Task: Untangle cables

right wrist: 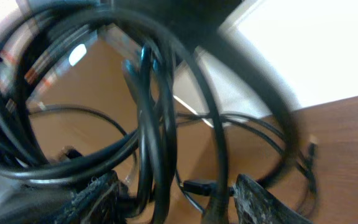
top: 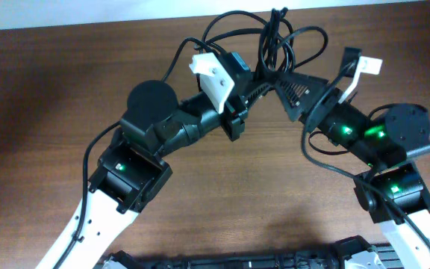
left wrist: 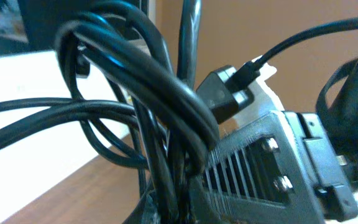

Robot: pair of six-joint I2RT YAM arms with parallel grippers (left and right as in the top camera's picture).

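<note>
Cables (left wrist: 166, 93) bunch in the clenched left gripper (top: 266, 75) — right gripper (right wrist: 173, 193) gapes, strands between its fingers.

Left pincer (top: 260, 81) and right pincer (top: 286, 81) are ribbed black on black-jointed arms (top: 155, 123) with white lower links (top: 88, 224) and green lights (top: 346, 132).

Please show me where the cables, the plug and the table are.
cables (top: 272, 41), overhead view, on the bunched strands at the top.
plug (left wrist: 224, 93), left wrist view, on its black body.
table (top: 51, 90), overhead view, on bare wood at left.
</note>
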